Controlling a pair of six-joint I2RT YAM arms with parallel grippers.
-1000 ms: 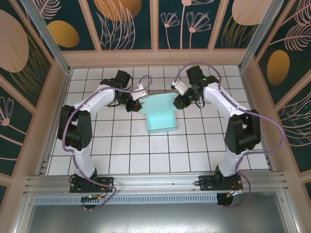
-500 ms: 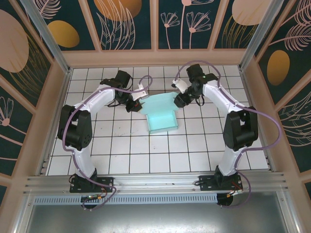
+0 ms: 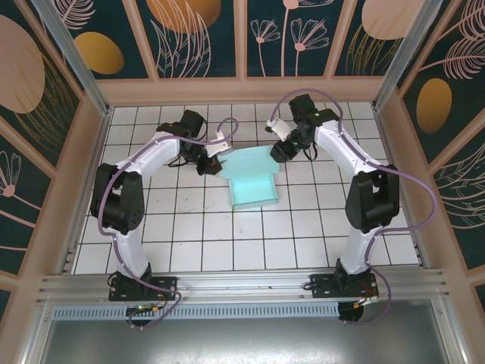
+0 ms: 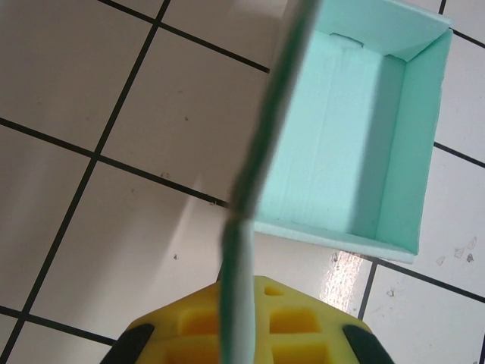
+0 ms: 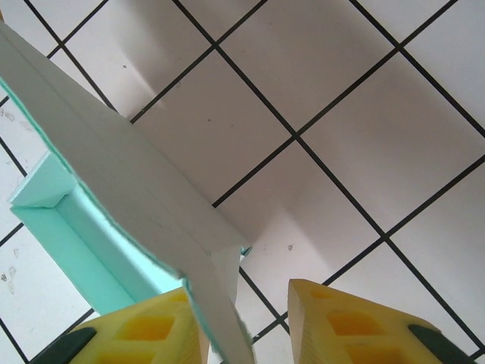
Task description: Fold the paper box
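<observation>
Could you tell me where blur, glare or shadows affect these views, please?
Left wrist: the paper box flap edge nearest the lens is blurred and dark, with glare on the tile beside the yellow fingers. Right wrist: soft shadows fall across the tiles beside the raised flap, whose near edge is unsharp. Top external: evenly lit and sharp.

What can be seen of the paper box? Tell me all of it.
The paper box is pale mint-green thin card, half folded, lying on the white tiled table. Its near part forms a shallow open tray with upright walls; the far part spreads into side flaps. The left gripper pinches the left flap, seen edge-on. The right flap stands inside the open right gripper, against one finger.
</observation>
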